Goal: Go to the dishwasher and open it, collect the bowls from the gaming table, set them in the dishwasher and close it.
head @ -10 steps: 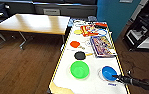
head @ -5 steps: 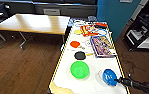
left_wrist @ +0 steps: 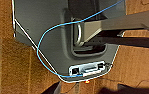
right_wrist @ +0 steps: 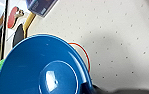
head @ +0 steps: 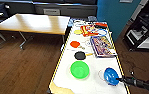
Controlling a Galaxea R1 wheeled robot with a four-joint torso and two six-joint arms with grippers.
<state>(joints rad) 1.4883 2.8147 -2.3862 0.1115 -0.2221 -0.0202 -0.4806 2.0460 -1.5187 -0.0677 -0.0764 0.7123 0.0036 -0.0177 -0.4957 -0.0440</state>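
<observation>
From the head camera I see the lime green round plastic bowl [head: 80, 69] sitting on the white-topped, yellow-rimmed gaming table [head: 65, 82], and to its right the blue round plastic bowl [head: 111, 76] tilted, its rim pinched by my right gripper [head: 120, 79]. The right wrist camera adds a thin red ring [right_wrist: 83, 53] on the perforated tabletop under the blue bowl. For my left gripper I cannot tell.

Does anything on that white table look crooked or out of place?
Yes: the blue bowl near the table's right edge sits tilted rather than flat, its rim at the tip of the robot's right hand. The green bowl beside it rests level. At the near corner of the gaming table there is an irregular tan patch.
</observation>
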